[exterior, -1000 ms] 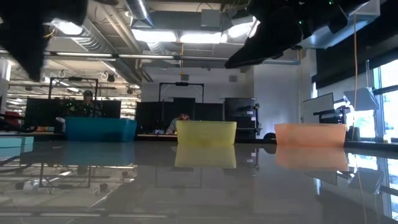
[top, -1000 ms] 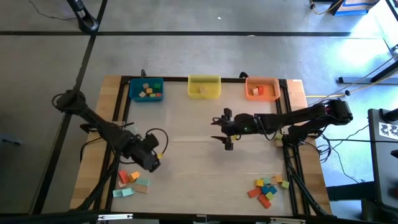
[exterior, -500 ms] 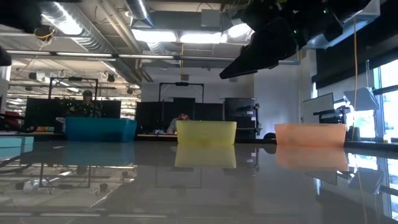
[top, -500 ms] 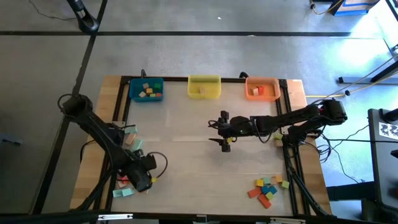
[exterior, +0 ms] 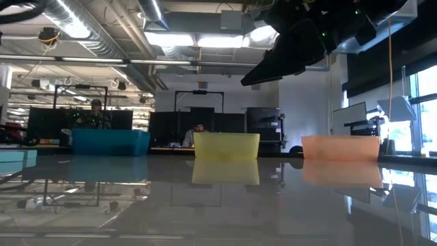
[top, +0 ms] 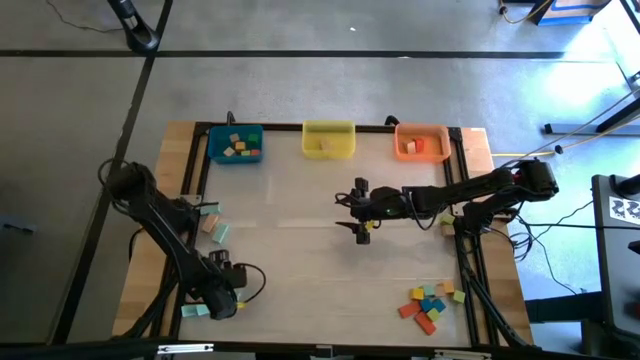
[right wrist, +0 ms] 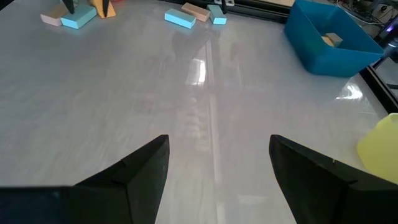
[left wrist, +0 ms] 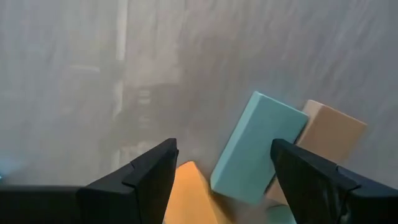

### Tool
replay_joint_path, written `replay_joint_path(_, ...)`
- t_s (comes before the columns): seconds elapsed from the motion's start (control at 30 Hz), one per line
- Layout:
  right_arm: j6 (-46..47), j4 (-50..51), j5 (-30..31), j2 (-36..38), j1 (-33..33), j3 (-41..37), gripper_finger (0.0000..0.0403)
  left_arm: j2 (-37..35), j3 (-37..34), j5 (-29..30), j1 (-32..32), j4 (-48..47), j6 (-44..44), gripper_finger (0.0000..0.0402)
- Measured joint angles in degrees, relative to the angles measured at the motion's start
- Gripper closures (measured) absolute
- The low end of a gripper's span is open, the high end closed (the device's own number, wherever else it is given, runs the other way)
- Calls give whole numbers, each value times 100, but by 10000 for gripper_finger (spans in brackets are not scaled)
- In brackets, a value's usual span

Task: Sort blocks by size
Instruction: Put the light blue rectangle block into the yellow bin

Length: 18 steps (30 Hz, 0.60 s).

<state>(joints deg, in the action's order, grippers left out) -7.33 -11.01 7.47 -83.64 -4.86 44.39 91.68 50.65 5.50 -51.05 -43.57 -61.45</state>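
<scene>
The left claw [top: 222,300] is hanging wide open over the blocks near the desk's [top: 300,260] front left corner. Between its fingers [left wrist: 149,180] a teal block [left wrist: 258,146] is lying against a tan block [left wrist: 329,130] and an orange block [left wrist: 186,199]. The right claw [top: 362,210] is waiting wide open above the middle of the desk, holding nothing. More blocks [top: 428,303] are sitting near the front right corner.
</scene>
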Motion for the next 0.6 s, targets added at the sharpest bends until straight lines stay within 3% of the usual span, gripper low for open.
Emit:
replay_joint_path(0.1, 0, -1, 6, 0, 0, -1, 127, 41, 2, 96, 19, -46, -2, 151)
replay_joint_path(0.3, -2, 1, 8, 0, 0, 0, 127, 29, -15, 1006, 296, -88, -91, 151)
replay_joint_path(0.6, -2, 1, 98, 0, 0, 1, 127, -28, 134, 842, 541, 86, 744, 151)
